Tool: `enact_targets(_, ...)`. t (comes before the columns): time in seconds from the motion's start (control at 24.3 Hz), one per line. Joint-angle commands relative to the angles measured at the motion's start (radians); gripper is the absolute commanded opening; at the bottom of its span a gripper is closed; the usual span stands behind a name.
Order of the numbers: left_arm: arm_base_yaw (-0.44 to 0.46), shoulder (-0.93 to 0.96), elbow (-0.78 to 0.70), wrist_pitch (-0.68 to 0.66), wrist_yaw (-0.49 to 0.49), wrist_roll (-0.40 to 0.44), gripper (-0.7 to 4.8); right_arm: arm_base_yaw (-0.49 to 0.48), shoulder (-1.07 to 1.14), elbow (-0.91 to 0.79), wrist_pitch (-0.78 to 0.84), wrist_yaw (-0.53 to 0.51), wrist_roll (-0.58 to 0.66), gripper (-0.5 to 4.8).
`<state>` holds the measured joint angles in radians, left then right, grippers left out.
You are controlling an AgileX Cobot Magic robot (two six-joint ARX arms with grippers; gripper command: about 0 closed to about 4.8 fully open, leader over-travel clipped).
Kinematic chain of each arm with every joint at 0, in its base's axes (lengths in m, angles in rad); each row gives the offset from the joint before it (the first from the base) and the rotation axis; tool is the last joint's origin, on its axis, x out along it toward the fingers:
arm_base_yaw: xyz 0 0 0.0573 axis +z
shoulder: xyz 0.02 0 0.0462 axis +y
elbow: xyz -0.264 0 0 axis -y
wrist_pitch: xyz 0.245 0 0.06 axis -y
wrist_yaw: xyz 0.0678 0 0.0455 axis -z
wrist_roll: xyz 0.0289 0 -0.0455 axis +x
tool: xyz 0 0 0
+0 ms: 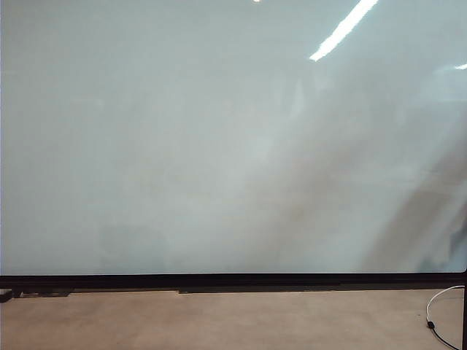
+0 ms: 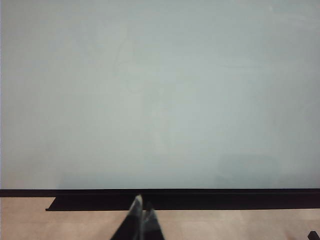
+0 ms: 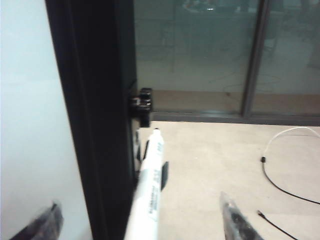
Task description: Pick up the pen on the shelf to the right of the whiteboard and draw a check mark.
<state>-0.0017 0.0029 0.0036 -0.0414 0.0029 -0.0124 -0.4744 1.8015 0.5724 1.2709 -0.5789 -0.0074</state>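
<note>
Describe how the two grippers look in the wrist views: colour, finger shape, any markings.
Left gripper: only two dark, nearly black fingers show, tapering to pale, worn-looking tips. Right gripper: two dark grey fingers, blurred, narrowing to lighter points; one shows at each side of the frame. No markings, cables or arm links are visible on either, and the exterior view shows neither arm.

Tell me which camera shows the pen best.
The right wrist view: the pen stands close between the open right gripper fingers, beside the whiteboard frame. The exterior and left wrist views show no pen.
</note>
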Motion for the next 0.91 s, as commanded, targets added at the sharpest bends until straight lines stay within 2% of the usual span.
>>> enact_targets(0.04, 0.000, 0.000, 0.003, 0.013, 0.001, 0.005, -0.05, 0.021, 0.018, 0.013, 0.020, 0.005, 0.008, 4.14)
enact_targets(0.29, 0.000, 0.000, 0.003, 0.013, 0.001, 0.005, -0.05, 0.053, 0.063, 0.030, 0.021, 0.063, 0.008, 4.13)
enact_targets(0.66, 0.000, 0.000, 0.003, 0.012, 0.001, 0.005, -0.04, 0.046, 0.067, 0.037, 0.036, 0.072, 0.009, 4.08)
enact_targets(0.91, 0.000, 0.000, 0.003, 0.013, 0.000, 0.005, -0.04, 0.045, 0.069, 0.061, 0.021, 0.063, 0.015, 3.86)
